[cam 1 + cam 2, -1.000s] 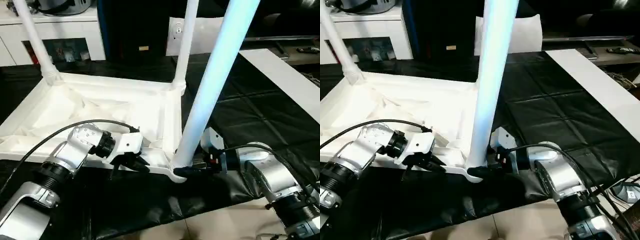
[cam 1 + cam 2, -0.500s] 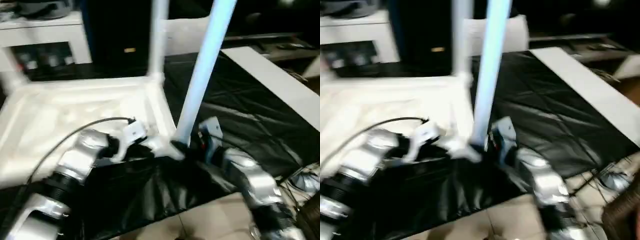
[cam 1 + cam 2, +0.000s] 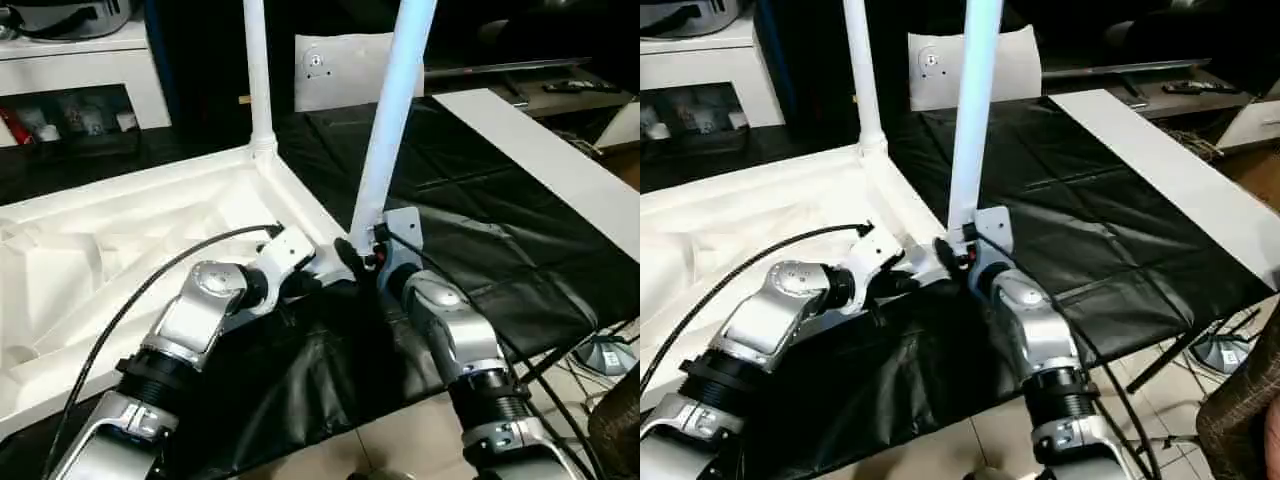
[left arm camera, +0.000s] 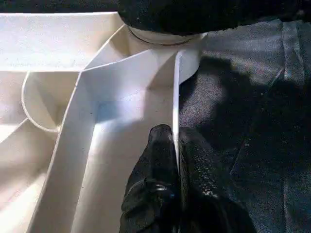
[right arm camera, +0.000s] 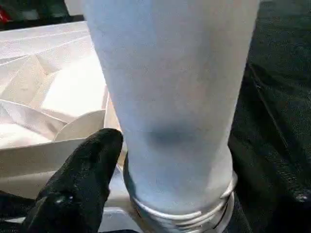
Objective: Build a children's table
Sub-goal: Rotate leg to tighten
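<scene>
**White plastic tabletop, upside down, two legs standing**

The tabletop [image 3: 120, 240] is lying ribs-up on the black sheet [image 3: 480, 230], which is covering the work surface. One leg [image 3: 255, 70] is standing in the far corner socket, and another leg [image 3: 395, 110] is rising from the near corner. My left gripper [image 4: 175, 165] is pinching the tabletop's thin rim wall beside that corner. My right gripper [image 3: 362, 262] is clasping the near leg's base.

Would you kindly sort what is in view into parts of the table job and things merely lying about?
Job: tabletop; near leg; far leg; left gripper; right gripper.
Lying about: white bag; white cabinet; white board.
</scene>
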Tool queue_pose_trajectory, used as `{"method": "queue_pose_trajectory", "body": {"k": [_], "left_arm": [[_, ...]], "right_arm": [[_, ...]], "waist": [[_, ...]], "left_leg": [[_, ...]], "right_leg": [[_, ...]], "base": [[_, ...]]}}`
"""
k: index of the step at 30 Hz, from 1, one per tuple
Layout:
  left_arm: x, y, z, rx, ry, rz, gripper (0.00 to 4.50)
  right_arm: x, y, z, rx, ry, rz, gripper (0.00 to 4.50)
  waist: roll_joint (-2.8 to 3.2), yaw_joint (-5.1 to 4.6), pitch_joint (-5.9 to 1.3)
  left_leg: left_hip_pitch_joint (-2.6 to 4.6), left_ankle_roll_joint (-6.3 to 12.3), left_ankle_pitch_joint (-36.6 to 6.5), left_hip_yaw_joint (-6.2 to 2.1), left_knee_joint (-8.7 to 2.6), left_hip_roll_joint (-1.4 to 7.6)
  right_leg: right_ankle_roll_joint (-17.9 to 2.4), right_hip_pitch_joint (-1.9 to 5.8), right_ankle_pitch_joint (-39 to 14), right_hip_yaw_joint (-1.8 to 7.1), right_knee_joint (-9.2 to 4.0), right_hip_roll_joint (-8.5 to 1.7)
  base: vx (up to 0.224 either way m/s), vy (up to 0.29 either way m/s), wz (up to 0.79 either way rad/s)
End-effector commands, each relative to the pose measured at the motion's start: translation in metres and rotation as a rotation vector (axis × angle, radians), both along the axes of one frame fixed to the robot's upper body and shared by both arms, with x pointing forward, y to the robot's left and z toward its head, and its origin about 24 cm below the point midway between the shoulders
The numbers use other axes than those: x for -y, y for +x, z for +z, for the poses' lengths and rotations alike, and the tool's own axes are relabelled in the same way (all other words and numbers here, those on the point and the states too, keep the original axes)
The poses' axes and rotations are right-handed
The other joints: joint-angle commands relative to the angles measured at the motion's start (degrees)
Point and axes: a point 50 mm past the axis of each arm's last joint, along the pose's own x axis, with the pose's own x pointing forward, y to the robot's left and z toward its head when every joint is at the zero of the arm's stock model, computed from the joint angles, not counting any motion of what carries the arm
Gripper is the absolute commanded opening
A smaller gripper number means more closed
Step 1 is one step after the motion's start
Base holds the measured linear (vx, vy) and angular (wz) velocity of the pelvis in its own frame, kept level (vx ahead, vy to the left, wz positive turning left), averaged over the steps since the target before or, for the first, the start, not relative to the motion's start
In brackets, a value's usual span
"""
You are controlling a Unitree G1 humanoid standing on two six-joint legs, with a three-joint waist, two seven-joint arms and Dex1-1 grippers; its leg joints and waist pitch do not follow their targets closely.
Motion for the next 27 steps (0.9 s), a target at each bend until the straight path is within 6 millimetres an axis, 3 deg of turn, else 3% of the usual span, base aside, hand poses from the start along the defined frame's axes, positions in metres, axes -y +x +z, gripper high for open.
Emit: {"method": "queue_pose_trajectory", "body": {"k": [1,7,10,11,14,21,27], "left_arm": [[0.011,0.005,0.019,0.099,-0.050,-0.021,0.00],[-0.016,0.003,0.016,0.097,-0.012,-0.127,0.00],[-0.019,0.001,0.016,0.095,-0.015,-0.176,0.00],[-0.024,-0.003,0.016,0.086,-0.017,-0.265,0.00],[-0.031,-0.009,0.014,0.053,0.003,-0.383,0.00],[-0.037,-0.015,0.014,-0.019,0.027,-0.580,0.00],[-0.036,-0.019,0.015,-0.052,0.053,-0.703,0.00]], "right_arm": [[-0.031,-0.016,-0.008,-0.044,0.060,0.174,3.99],[0.012,-0.027,-0.001,0.048,0.002,0.281,4.45],[0.026,-0.029,0.002,0.069,-0.014,0.317,4.45],[0.042,-0.031,0.006,0.084,-0.032,0.361,4.45],[0.062,-0.034,0.009,0.082,-0.071,0.450,4.45],[0.082,-0.040,0.017,0.041,-0.117,0.660,4.45],[0.083,-0.039,0.021,0.028,-0.143,0.779,4.45]], "waist": [[0.21,0.41,-3.30],[0.05,0.54,-3.30],[-0.14,0.60,-3.24],[-0.20,0.63,-3.21],[-0.16,1.06,-3.30],[-0.39,2.47,-3.37],[-0.38,3.33,-3.22]], "left_leg": [[-1.14,3.01,-5.82,0.33,-4.06,0.96],[-1.37,4.63,-4.80,0.28,-3.99,0.91],[-1.32,4.82,-5.97,0.39,-3.91,0.87],[-1.31,4.89,-6.06,0.36,-3.96,0.91],[-1.07,5.41,-5.62,0.42,-3.89,1.17],[-0.77,5.93,-3.66,0.55,-3.83,1.44],[-0.60,5.09,-5.17,0.65,-3.88,1.47]], "right_leg": [[-8.78,3.60,-13.02,3.70,-4.47,-3.17],[-9.00,3.97,-10.74,3.69,-4.36,-3.11],[-8.29,3.86,-13.87,3.71,-4.77,-3.17],[-8.16,3.79,-14.60,3.68,-4.83,-3.17],[-8.84,3.62,-13.26,3.81,-4.54,-3.14],[-11.69,3.63,-8.22,3.84,-3.71,-3.22],[-11.22,3.54,-11.64,3.83,-4.07,-3.48]], "base": [[0.000,0.000,0.00],[0.000,0.000,0.00],[0.000,0.000,0.00],[0.000,0.000,0.00],[0.000,0.000,0.00],[0.000,0.000,0.00],[0.000,0.000,0.00]]}}
